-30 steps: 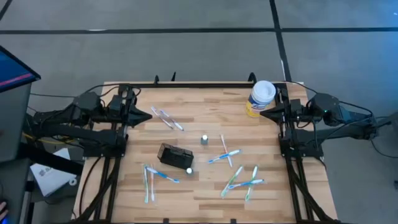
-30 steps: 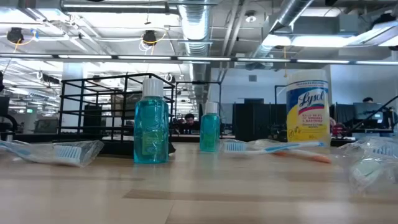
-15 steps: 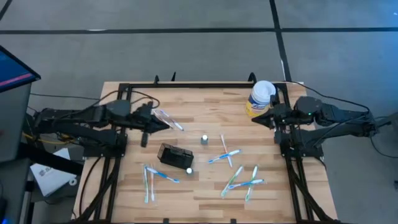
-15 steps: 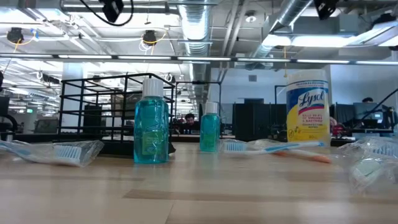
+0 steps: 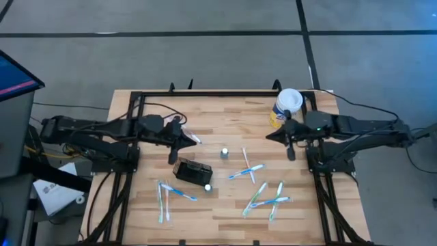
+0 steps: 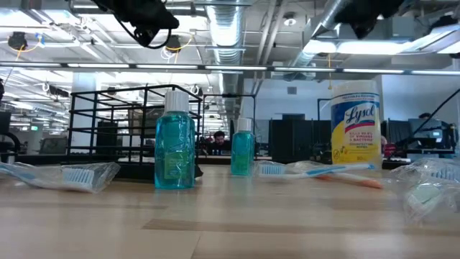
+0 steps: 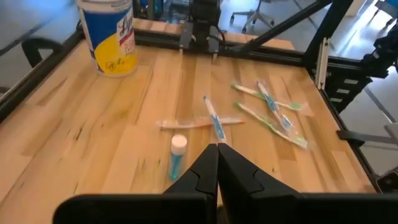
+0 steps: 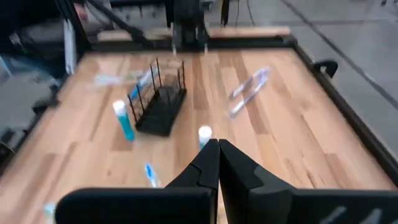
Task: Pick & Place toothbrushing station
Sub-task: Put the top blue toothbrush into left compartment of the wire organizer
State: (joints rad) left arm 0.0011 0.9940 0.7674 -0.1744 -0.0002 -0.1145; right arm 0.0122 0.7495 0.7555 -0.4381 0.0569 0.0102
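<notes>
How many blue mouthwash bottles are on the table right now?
2. The first bottle stands mid-table. The second bottle stands close beside the black holder, at its corner. No others show in any view.

Toothbrushing station (image 5: 191, 169) lies mid-table, canister (image 5: 286, 107) at far right corner, toothbrushes (image 5: 263, 197) between
</notes>
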